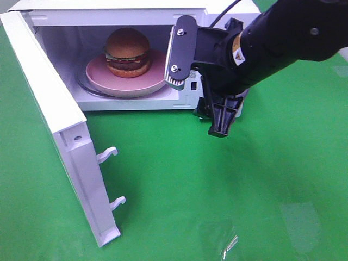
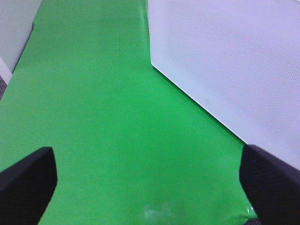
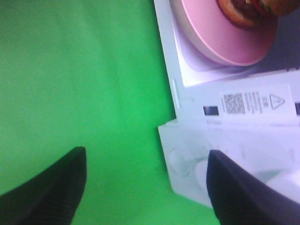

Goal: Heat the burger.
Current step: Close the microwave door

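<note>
While my right gripper (image 3: pixel 146 152) hangs in front of the right part of the microwave (image 1: pixel 109 13), its two fingers are spread wide and pinch nothing. One finger is over the green bench (image 1: pixel 228 190), and the other is over the white front of the oven, near a sticker (image 3: pixel 253 101) with a code and a warning sign.

The burger (image 1: pixel 128 51) is to the left of this gripper and deeper, inside the oven. It stands upright on the pink plate (image 1: pixel 103 76), not touching the oven walls. The gripper is apart from both; it is outside the opening.

The door (image 1: pixel 60 130) is swung fully open, well to the left of my right gripper, with two white hooks on its edge.

My left gripper (image 2: pixel 147 150) is also spread wide and holds nothing. Below it is only bare bench. Just beside it, on one side, is a white panel (image 2: pixel 225 61) with fine dots. I cannot tell which part of the oven this is.
</note>
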Action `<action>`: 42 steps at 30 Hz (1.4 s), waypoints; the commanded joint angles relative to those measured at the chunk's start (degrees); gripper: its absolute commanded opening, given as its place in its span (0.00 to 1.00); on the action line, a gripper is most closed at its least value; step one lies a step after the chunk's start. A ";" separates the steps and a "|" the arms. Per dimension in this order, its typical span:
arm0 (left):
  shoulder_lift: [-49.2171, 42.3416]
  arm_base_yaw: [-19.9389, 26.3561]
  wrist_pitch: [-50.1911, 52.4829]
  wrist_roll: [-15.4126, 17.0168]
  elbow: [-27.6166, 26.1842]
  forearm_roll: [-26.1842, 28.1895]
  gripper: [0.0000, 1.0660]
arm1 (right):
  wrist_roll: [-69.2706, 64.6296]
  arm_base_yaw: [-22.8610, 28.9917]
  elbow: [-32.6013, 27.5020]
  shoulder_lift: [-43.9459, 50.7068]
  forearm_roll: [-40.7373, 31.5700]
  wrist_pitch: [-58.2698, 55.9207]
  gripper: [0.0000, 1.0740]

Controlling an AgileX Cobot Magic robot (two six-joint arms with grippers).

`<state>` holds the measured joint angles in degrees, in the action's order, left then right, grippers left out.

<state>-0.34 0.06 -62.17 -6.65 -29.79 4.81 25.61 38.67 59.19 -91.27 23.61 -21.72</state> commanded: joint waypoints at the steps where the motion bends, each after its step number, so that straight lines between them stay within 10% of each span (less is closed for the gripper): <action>1: -0.97 -0.06 0.80 0.23 0.17 -0.06 0.92 | -8.02 0.11 -3.21 5.39 -0.40 -4.13 0.66; 42: -0.97 -0.06 0.80 0.23 0.17 -0.06 0.92 | -31.80 -1.55 -17.19 46.64 -9.57 -37.59 0.71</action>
<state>-0.34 0.06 -62.17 -6.65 -29.79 4.81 -5.21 38.56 44.12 -47.21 14.67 -58.56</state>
